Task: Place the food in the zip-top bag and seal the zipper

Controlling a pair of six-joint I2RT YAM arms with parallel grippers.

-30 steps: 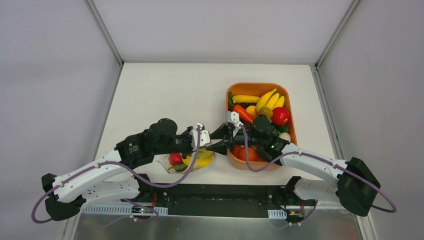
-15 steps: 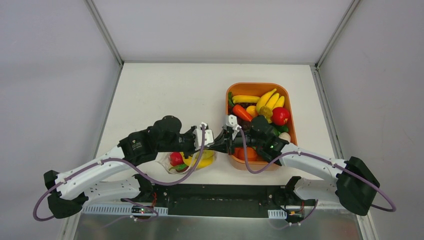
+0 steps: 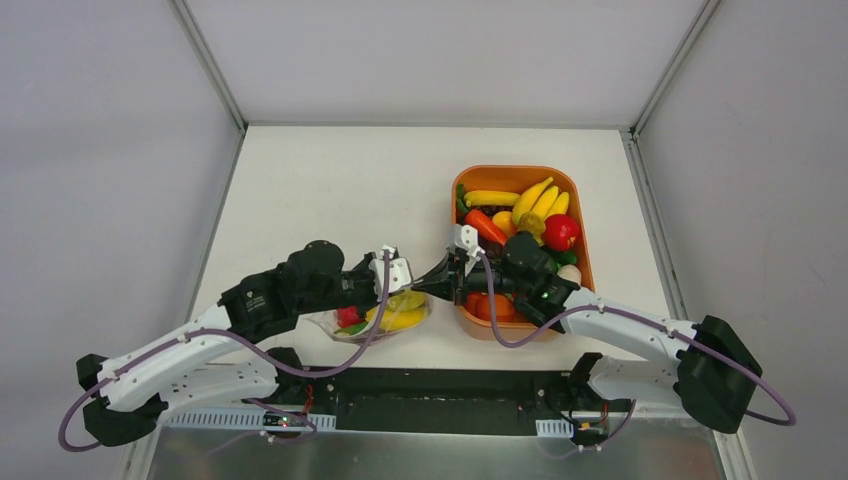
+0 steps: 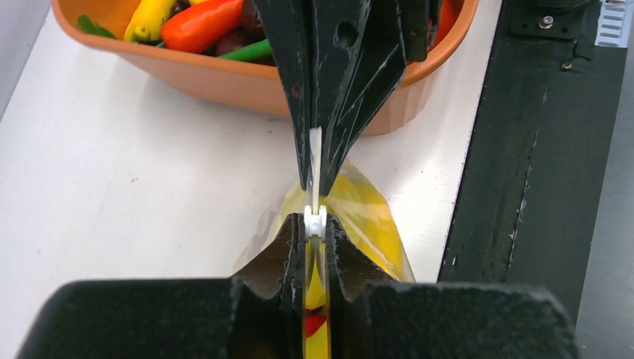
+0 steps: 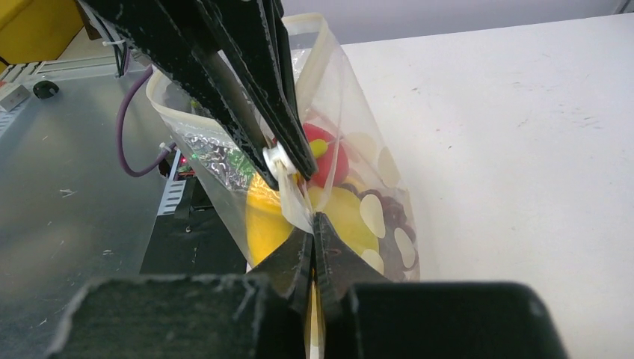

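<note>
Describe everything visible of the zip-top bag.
The zip-top bag is thin clear plastic printed with white round dots, crumpled rather than flat. Inside shows food: yellow, red, green and dark purple pieces. Its whitish zipper strip runs along the top edge, pinched by the left claw and right claw, shut tip to tip. The bag hangs below them over the table near its front edge, beside the orange tray. Whether the mouth is sealed cannot be told.

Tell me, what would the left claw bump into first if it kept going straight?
The right claw, most likely. It sits nearly tip to tip with the left claw, both pinching the edge of the clear dotted plastic bag.
</note>
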